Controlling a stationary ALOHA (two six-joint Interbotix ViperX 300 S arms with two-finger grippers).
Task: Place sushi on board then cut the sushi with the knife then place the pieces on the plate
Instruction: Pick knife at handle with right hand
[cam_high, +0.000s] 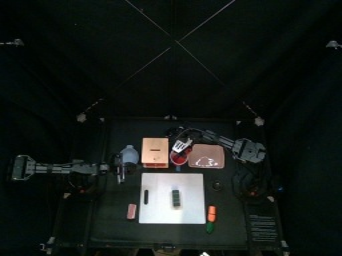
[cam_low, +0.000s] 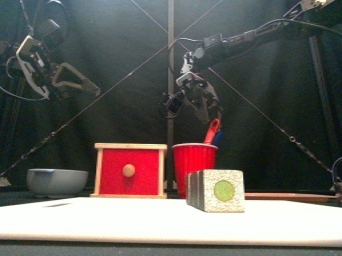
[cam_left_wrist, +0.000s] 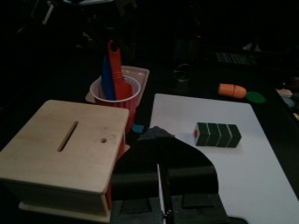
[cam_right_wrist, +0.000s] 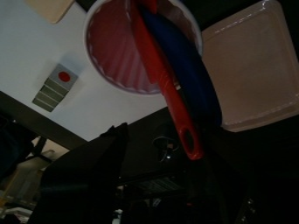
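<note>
The black table carries the white cutting board at its front middle. Behind the board stand, left to right, the blue-grey bowl, the wooden box with its red drawer front, the red cup and the flat pink tray. The cup is just beside the box, and the tray lies bare.

The sushi roll lies near the middle of the board, whole. Its dark green blocks are pressed together in a row, and the pale end face with a green oval looks toward the front.

My right gripper hangs over the cup with its jaws spread. The handle of the red knife rises between them, and I cannot tell whether either jaw touches it. The blue knife leans beside the red one in the cup.

My left gripper is raised at the table's left, jaws pressed together on nothing.

The board is bare all round the roll except for a small dark object to the left. Off the board near the front lie an orange toy on the right and a small reddish toy on the left.
</note>
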